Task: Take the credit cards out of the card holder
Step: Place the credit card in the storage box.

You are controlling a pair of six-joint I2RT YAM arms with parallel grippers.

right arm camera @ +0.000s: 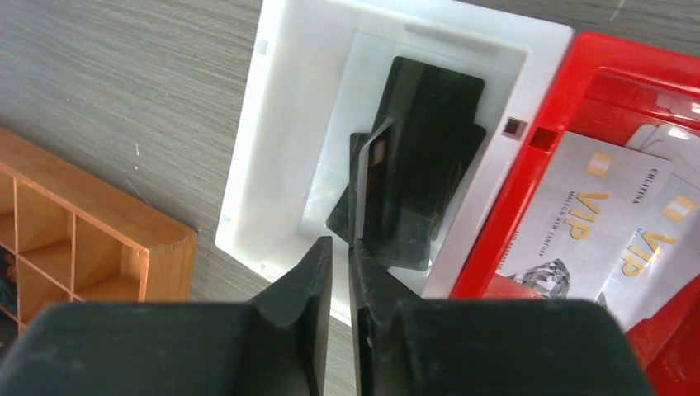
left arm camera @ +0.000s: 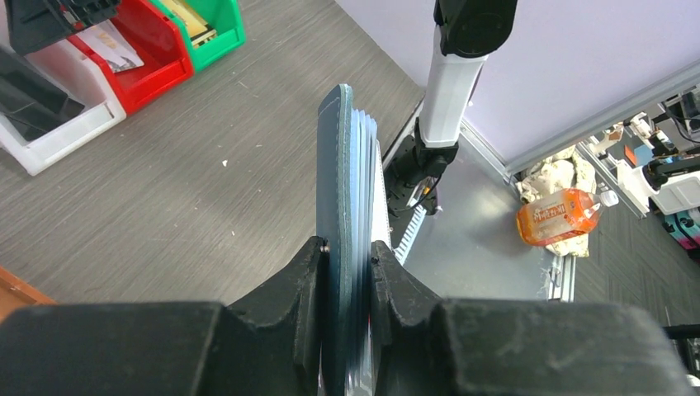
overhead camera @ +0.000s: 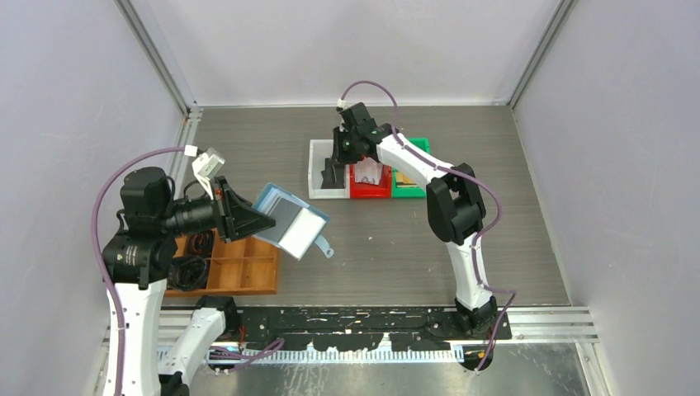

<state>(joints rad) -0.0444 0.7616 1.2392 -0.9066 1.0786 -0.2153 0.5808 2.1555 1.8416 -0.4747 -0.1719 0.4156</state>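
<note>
The left hand (left arm camera: 348, 254) clamps the open card holder (overhead camera: 290, 219) aloft at centre-left, presenting its cards, while the right hand (right arm camera: 340, 252) pinches a black card (right arm camera: 373, 169) edge-on over the white bin (right arm camera: 272, 124), seemingly to drop it.

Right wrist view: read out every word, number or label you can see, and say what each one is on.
"VIP": on the pale grey card in the red bin.
"VIP": on a second grey card beside it.
Small print on both grey cards: too small to read.
Black cards in the white bin, and the card held edge-on in the right tool: no legible text.
</note>
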